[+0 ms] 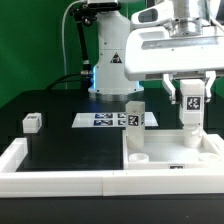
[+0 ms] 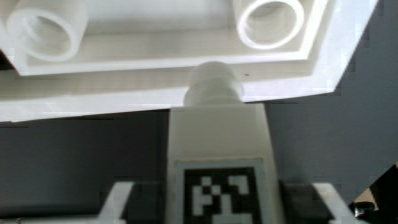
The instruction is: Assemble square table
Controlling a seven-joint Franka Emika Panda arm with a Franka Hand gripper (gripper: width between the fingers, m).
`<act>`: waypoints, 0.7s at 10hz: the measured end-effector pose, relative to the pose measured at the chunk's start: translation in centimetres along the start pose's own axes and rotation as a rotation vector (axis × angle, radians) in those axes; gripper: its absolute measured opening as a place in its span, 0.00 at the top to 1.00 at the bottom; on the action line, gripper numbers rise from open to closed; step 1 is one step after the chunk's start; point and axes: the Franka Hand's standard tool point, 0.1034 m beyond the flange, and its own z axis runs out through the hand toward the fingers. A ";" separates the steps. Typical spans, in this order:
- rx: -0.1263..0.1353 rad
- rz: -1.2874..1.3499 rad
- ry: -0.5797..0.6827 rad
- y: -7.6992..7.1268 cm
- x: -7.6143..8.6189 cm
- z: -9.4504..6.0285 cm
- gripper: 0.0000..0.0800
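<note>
The square table's white slab (image 1: 165, 152) lies at the front on the exterior view's right, with round sockets in its corners. One white leg (image 1: 133, 114) stands upright at its far corner on the exterior view's left. My gripper (image 1: 190, 102) is shut on another tagged white leg (image 1: 188, 124) and holds it upright over the slab's near side on the exterior view's right. In the wrist view the leg (image 2: 217, 130) runs out from between my fingers (image 2: 132, 203), and its rounded tip lies between two sockets (image 2: 270, 22) of the slab (image 2: 143, 60), in neither.
A small white leg block (image 1: 32, 122) lies on the black table on the exterior view's left. The marker board (image 1: 103, 120) lies at the middle back. The long white U-shaped wall (image 1: 60, 168) borders the front and sides. The arm's base (image 1: 108, 60) stands behind.
</note>
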 end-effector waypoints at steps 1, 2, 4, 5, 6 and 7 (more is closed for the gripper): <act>0.000 -0.001 -0.001 -0.1 -0.1 0.1 0.64; 0.004 -0.007 -0.004 -0.6 -0.2 0.4 0.64; 0.011 -0.017 0.001 -1.5 0.1 1.1 0.64; 0.010 -0.019 -0.001 -1.5 0.0 1.6 0.64; 0.010 -0.023 -0.006 -1.7 -0.3 2.0 0.64; 0.011 -0.031 -0.015 -2.2 -0.9 2.6 0.64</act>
